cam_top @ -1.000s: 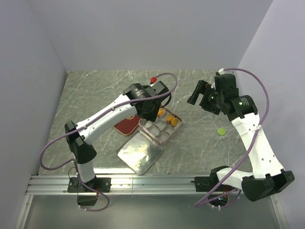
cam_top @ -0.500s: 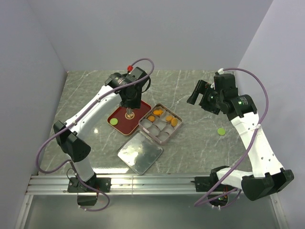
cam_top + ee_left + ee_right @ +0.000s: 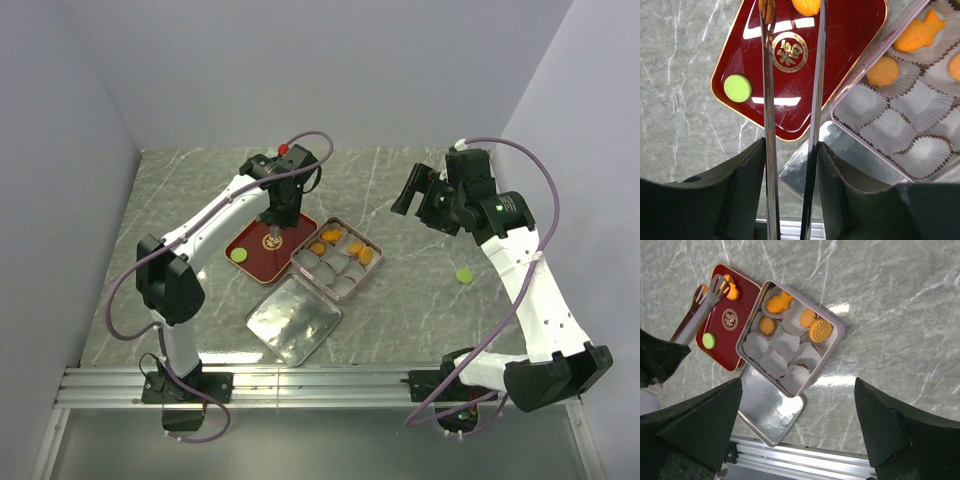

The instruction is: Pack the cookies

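My left gripper (image 3: 280,203) (image 3: 790,150) is shut on a pair of metal tongs (image 3: 767,100), whose tips hang apart over the red tray (image 3: 262,262) (image 3: 850,45). On that tray lie a green cookie (image 3: 238,255) (image 3: 737,88) and an orange cookie (image 3: 806,5) next to the tong tips. The cookie box (image 3: 362,272) (image 3: 875,56) of paper cups holds several orange cookies (image 3: 917,34) (image 3: 777,303). Another green cookie (image 3: 464,275) lies on the table at the right. High above the table, my right gripper (image 3: 412,195) (image 3: 797,384) is open with nothing between its fingers.
The box's metal lid (image 3: 293,320) (image 3: 765,410) lies flat just in front of the box. An aluminium rail (image 3: 320,385) runs along the near edge. Walls close in the marble table on the left, back and right.
My left arm has swung left with the tongs, from over the box's corner to over the red tray, uncovering the green cookie there. The right arm has hardly moved.
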Available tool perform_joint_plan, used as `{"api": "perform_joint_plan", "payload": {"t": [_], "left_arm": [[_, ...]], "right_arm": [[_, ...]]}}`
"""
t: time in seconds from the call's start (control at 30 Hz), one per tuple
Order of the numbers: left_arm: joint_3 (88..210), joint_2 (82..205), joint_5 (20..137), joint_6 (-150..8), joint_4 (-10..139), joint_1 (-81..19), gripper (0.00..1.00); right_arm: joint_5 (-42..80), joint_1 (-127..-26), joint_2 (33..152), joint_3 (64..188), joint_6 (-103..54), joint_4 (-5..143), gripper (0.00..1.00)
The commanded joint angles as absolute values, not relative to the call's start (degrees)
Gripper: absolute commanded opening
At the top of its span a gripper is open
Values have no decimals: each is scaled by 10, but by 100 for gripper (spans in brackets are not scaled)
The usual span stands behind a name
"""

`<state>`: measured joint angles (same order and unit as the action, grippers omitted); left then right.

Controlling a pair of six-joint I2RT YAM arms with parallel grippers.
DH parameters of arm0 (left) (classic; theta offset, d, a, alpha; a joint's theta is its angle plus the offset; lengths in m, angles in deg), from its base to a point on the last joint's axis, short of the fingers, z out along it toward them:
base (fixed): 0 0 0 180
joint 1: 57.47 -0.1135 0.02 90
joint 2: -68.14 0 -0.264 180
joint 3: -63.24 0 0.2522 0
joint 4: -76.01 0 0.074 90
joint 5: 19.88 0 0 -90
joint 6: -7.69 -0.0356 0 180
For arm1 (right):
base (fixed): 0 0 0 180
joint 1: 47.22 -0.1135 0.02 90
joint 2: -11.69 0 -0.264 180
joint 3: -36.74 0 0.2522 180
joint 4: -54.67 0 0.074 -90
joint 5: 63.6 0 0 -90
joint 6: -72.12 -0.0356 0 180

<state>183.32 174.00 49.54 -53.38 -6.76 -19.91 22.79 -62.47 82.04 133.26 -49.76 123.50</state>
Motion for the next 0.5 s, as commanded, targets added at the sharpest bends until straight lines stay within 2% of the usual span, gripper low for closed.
{"api": "perform_joint_plan", "payload": {"t": [0.0, 0.47], "left_arm": [[1833, 1755, 496, -558, -42, -202, 50], [1845, 1807, 492, -575, -45, -202, 45]], "right_arm": [[239, -630, 822, 1359, -492, 1224, 100], [241, -629, 824, 1354, -490, 1225, 100]]}}
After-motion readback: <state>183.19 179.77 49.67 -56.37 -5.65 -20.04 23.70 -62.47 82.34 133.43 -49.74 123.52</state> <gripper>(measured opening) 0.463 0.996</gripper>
